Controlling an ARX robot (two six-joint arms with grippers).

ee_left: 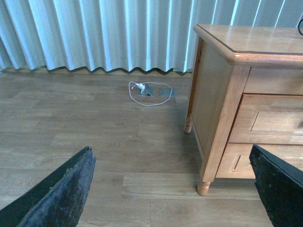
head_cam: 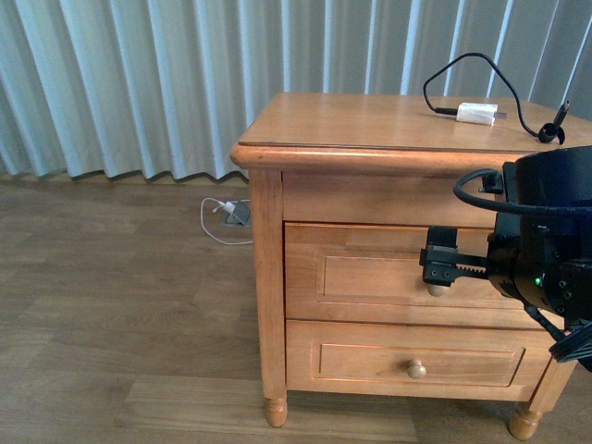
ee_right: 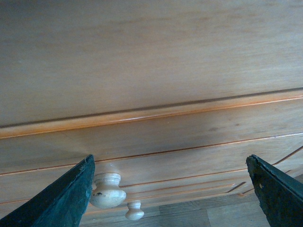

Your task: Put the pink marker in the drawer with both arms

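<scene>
1. Pink marker not visible in any view; whereabouts unknown. Likely light, stiff and smooth, best pinched across the thick barrel rather than the cap.
2. Wide light-wood upper drawer of the nightstand closed, its small round wooden knob just beside the right hand, not yet gripped.
3. Right hand spread wide in its wrist view, holding nothing, knob near one finger.
4. Left hand likewise wide open and empty, hanging over the wood-plank floor well apart from the nightstand.
5. White charger plug with black cable resting on the table top; lower drawer knob untouched.
</scene>
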